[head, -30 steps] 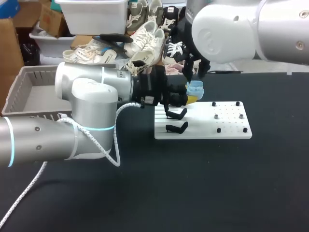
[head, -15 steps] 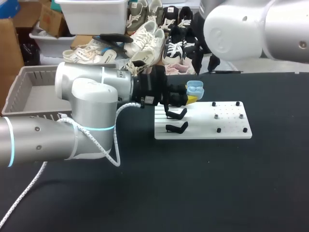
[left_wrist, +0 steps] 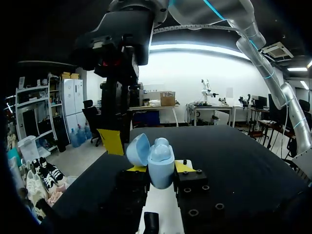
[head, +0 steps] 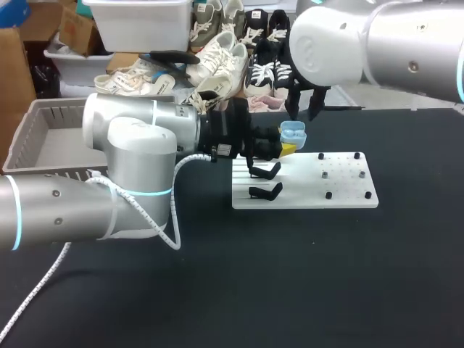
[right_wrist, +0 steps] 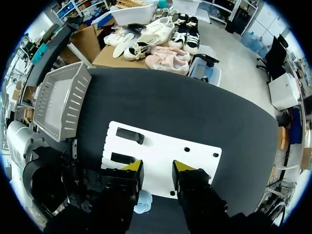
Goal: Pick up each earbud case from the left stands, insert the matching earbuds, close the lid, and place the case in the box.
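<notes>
Right hand [right_wrist: 157,168], spread apart, back over case [head: 293,132]; left hand [head: 286,148] clamped on case

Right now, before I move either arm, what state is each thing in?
earbud case: lid open, held over the white board.
left gripper: fingers shut on the earbud case.
right gripper: fingers open, holding nothing, above the earbud case.
stands: both bare, no case on either.
box: no case inside.
</notes>
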`<action>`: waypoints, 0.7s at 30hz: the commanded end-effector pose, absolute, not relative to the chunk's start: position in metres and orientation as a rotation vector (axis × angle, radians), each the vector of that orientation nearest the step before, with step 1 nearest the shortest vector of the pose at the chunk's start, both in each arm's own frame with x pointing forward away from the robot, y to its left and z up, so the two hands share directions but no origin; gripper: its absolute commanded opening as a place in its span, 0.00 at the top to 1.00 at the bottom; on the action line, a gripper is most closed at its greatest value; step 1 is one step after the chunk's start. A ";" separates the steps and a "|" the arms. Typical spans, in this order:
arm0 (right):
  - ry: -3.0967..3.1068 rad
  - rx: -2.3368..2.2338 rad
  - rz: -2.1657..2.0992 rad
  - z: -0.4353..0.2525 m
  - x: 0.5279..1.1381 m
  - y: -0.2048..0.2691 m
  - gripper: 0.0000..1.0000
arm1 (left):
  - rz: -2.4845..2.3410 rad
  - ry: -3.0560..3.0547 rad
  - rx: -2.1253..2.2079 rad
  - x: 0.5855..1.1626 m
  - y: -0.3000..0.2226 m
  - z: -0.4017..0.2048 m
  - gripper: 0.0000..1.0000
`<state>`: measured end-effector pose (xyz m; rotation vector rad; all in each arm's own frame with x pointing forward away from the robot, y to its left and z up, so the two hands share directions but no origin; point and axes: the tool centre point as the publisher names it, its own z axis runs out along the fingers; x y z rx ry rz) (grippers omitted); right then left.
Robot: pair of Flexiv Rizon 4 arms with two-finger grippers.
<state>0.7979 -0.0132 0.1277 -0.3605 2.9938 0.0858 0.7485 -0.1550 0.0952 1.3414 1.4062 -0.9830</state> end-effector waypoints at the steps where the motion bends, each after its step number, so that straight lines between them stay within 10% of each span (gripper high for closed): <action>1: 2.989 -0.358 0.088 0.131 0.789 -0.013 0.65 | -0.980 1.406 1.338 0.747 -0.154 0.095 1.00; 21: 2.909 -0.308 0.210 0.156 0.749 -0.018 0.65 | -0.980 1.406 1.338 0.747 -0.154 0.095 1.00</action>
